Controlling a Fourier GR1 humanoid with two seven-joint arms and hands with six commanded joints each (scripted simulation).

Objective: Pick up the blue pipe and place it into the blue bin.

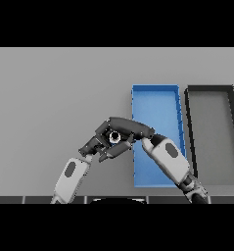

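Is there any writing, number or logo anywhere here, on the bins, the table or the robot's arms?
None: no word, number or sign shows.
Blue bin: plain walls and floor.
Dark bin: plain.
Table: bare grey.
Both hands, left and right, meet beside the blue bin; their arms carry only dark oval patches, no lettering.

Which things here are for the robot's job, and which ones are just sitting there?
For the job: the blue bin; the right hand and the left hand, close together left of the bin. The blue pipe shows as a small ring between the hands.

Just sitting there: the dark bin, right of the blue one; the grey table.
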